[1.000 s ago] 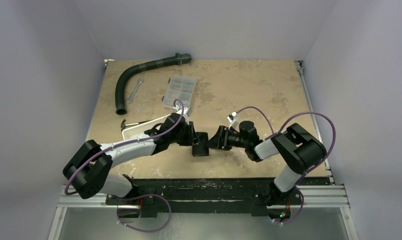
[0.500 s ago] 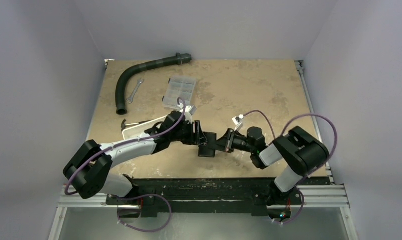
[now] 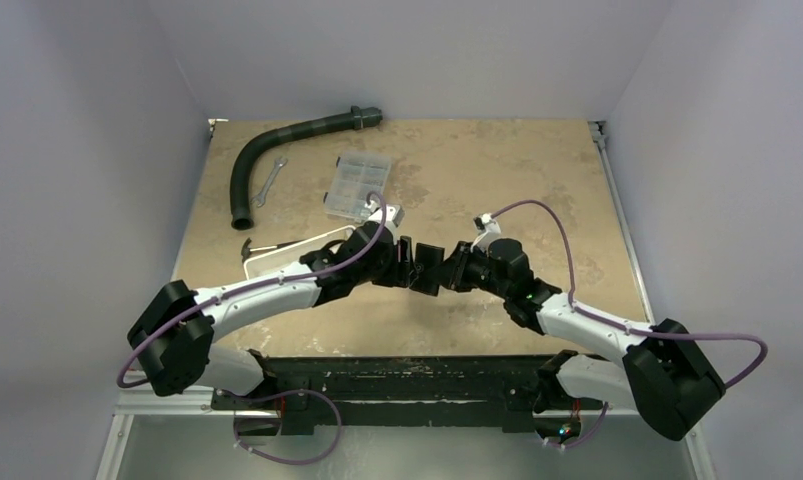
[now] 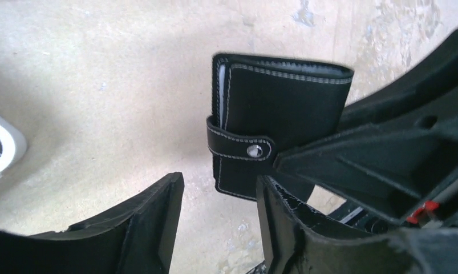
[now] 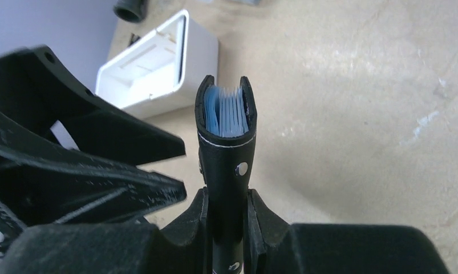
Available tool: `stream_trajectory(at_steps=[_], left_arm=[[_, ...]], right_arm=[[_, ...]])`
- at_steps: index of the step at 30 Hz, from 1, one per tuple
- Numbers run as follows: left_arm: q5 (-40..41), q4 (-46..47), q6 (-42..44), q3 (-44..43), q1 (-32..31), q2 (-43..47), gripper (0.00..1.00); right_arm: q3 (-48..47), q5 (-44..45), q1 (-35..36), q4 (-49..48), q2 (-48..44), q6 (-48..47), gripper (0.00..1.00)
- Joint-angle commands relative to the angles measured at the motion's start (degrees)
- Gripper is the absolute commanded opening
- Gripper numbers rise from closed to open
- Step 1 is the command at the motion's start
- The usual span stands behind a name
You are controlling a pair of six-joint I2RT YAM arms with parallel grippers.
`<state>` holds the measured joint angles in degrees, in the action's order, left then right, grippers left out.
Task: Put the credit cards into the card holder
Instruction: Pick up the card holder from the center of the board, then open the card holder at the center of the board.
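The card holder [image 5: 226, 148], a black stitched case with its snap strap fastened, stands clamped between the fingers of my right gripper [image 5: 227, 212], which is shut on its lower part. Thin bluish edges [image 5: 226, 111] fill its open end; I cannot tell whether they are credit cards or sleeves. No loose credit cards are in view. My left gripper [image 4: 218, 222] is open just beside the holder [image 4: 283, 108], with only table between its fingers. From above, the holder [image 3: 426, 270] hangs over the table's middle between the left gripper [image 3: 404, 262] and the right gripper [image 3: 451, 269].
A white tray [image 3: 277, 256] lies left of the grippers, also visible behind the holder as the tray [image 5: 152, 68]. Farther back are a clear compartment box [image 3: 355, 187], a curved black hose [image 3: 267, 148] and a wrench [image 3: 268, 182]. A small tool [image 3: 251, 247] lies by the tray.
The holder has passed from the left gripper to the right one: the left opened, the right closed on it. Both grippers have risen a little, with only a small sideways shift.
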<state>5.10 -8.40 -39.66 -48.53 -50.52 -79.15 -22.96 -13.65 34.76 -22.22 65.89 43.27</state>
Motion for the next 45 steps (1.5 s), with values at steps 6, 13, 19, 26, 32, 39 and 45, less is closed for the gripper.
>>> stream_trajectory(at_steps=[6,13,19,26,32,39,45], left_arm=[[5.41,-0.86,-2.18,-5.4,-0.93,-2.05,0.63],[3.87,-0.28,-2.75,-8.23,-1.04,-7.05,0.59],[2.35,0.84,-4.04,-9.3,-2.21,-10.71,0.5],[-1.9,3.97,-8.19,-8.07,-3.03,-13.89,0.49],[-4.03,7.52,-10.82,-4.57,-3.01,-13.31,0.35],[-4.84,9.35,-9.86,-2.58,-3.08,-12.5,0.34],[-4.84,10.5,-10.1,-0.23,-3.05,-10.86,0.35]], right_arm=[[-3.74,6.96,3.39,6.01,-1.57,-2.88,0.0],[-4.75,7.32,3.89,6.66,-2.83,-3.54,0.0],[-4.94,8.72,4.15,7.58,-3.64,-3.77,0.0],[-4.46,9.46,4.28,6.87,-4.52,-2.99,0.0],[-0.79,11.97,4.34,4.09,-9.27,1.51,0.0],[0.11,12.9,4.3,4.5,-13.02,3.07,0.0],[0.64,15.06,4.34,6.23,-15.68,4.25,0.0]])
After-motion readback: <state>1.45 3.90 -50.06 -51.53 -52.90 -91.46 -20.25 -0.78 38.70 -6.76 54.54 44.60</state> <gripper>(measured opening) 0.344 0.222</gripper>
